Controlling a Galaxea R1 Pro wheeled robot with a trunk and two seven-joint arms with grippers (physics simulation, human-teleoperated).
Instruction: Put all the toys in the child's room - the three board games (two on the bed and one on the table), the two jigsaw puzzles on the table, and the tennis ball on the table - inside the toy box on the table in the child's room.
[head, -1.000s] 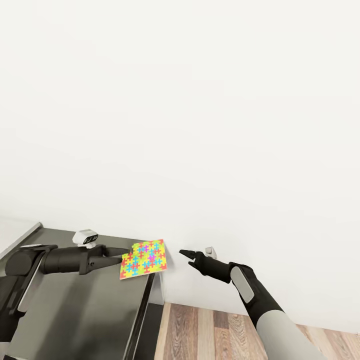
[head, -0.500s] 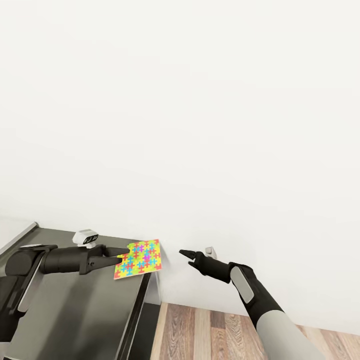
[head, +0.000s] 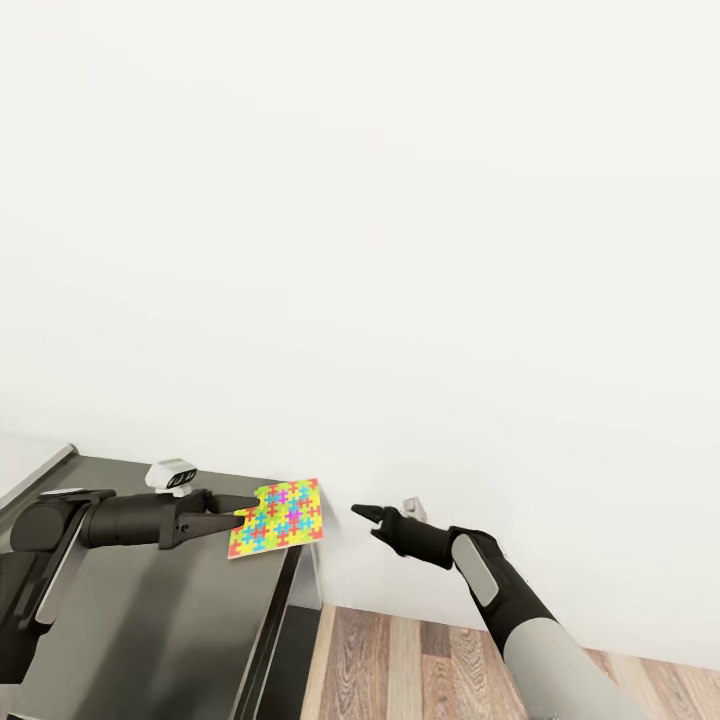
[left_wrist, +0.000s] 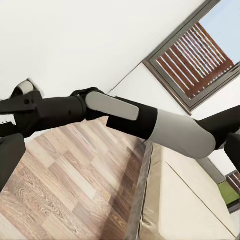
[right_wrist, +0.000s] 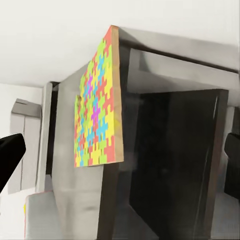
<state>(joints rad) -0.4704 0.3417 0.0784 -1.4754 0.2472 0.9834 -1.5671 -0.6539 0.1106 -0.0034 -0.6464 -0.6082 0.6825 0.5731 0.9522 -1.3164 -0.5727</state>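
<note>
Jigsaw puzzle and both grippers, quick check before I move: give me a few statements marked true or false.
1. The left gripper is shut on the jigsaw puzzle. True.
2. The puzzle lies flat on the wood floor. False: it is held up in the air, near the corner of the grey table.
3. The right gripper holds a toy. False: nothing is between its fingers.
4. The right gripper points toward the puzzle. True.
5. The toy box sits under the puzzle. False: only the table top is there.
</note>
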